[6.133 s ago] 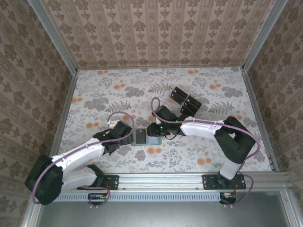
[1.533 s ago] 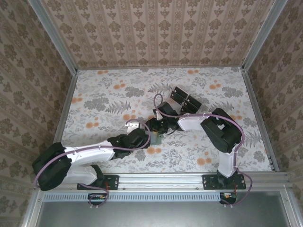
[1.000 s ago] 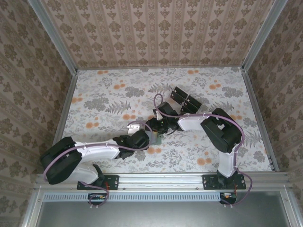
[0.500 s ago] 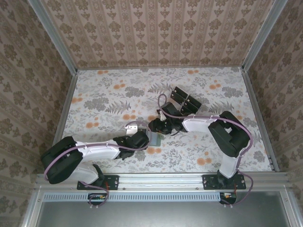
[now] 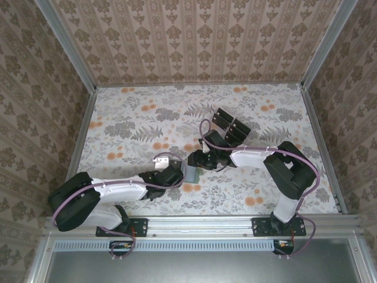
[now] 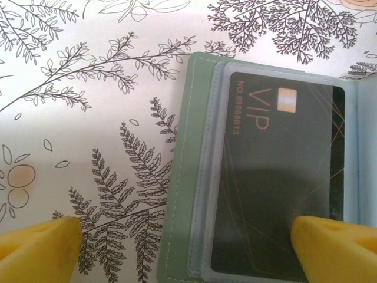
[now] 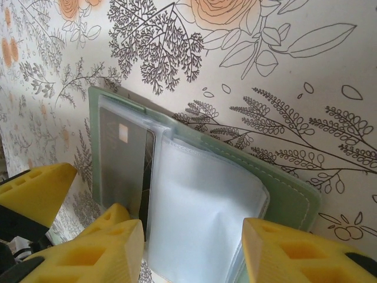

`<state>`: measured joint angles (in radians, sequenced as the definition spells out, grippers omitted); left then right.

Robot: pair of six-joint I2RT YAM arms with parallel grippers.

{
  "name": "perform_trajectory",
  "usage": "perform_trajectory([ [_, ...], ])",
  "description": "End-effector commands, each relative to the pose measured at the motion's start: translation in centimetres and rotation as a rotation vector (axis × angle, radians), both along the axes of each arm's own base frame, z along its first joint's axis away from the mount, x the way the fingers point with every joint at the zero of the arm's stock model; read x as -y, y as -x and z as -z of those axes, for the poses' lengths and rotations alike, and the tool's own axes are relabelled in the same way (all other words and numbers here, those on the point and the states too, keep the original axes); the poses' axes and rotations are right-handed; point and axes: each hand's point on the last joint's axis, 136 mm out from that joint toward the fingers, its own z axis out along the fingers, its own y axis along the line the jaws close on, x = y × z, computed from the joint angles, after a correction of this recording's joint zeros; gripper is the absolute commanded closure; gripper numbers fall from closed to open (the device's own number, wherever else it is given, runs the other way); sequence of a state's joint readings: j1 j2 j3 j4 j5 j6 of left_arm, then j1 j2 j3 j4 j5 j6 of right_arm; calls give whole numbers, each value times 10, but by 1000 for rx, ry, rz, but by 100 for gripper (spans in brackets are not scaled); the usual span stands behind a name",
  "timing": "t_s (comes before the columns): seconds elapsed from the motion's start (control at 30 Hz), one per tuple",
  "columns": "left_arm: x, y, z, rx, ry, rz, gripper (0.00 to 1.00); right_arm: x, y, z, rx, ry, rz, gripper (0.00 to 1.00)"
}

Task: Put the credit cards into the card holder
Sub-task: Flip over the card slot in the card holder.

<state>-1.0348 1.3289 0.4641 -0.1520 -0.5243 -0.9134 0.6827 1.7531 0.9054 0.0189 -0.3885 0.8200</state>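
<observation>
My left gripper (image 6: 187,247) hovered wide open; my right gripper (image 7: 194,253) straddled clear sleeves (image 7: 200,194) of the flat grey-green card holder (image 6: 178,177) (black credit card (image 6: 277,177) inside), seemingly parting them, grip unclear.

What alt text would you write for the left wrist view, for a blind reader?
A grey-green card holder lies open on a floral tablecloth, a black VIP card behind its clear sleeve. The left gripper's yellow fingers stand wide apart at the bottom corners.

We see white arms (image 5: 115,190) with black joints (image 5: 290,175), looping purple cables (image 5: 204,131), and blocky yellow fingers (image 6: 36,249).
</observation>
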Motion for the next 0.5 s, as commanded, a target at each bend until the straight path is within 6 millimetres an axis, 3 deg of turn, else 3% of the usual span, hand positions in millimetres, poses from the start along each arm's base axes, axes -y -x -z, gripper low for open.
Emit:
perform_trajectory([
  [0.0, -9, 4, 3, 3, -23, -16, 0, 0, 5, -6, 11, 2, 15, 52],
  [0.2, -9, 4, 2, 7, -23, -13, 0, 5, 11, 12, -19, 30, 29, 52],
  [0.47, -6, 2, -3, 18, -16, 0, 0, -9, 3, 11, -20, -5, 8, 52],
])
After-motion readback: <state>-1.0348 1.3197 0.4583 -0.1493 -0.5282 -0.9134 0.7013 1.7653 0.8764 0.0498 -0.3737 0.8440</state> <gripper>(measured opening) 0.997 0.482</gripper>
